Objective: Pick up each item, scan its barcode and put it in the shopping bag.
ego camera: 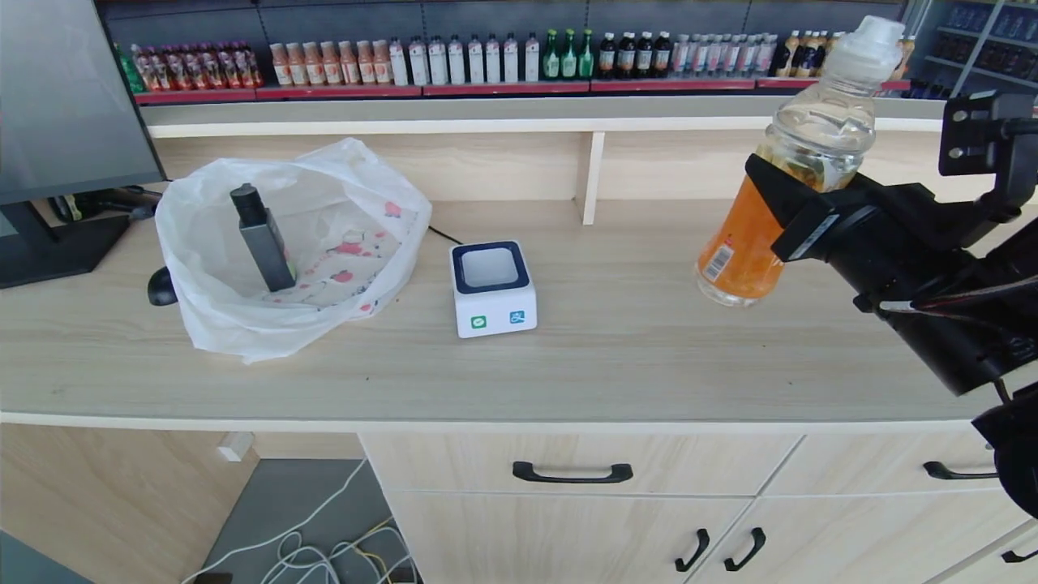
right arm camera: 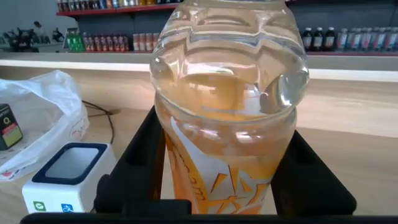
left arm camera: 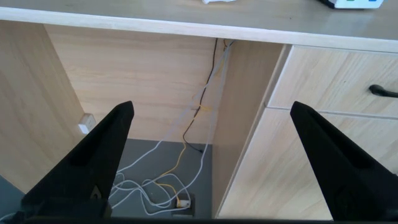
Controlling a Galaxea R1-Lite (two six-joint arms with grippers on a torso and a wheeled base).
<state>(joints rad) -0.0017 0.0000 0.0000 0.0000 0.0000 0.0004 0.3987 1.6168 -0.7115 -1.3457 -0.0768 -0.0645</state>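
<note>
Right gripper [ego camera: 799,195] clamped on the juice bottle [ego camera: 750,235], held tilted above the counter's [ego camera: 616,357] right side, its barcode turned left, probably for the scanner [ego camera: 493,288]. Open shopping bag [ego camera: 243,324] waits left. Left gripper [left arm camera: 208,155] hangs low, spread apart.

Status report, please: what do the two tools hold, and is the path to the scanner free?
Left tool open, empty. Right tool shut on orange bottle, tilted. Nothing between bottle and scanner.
</note>
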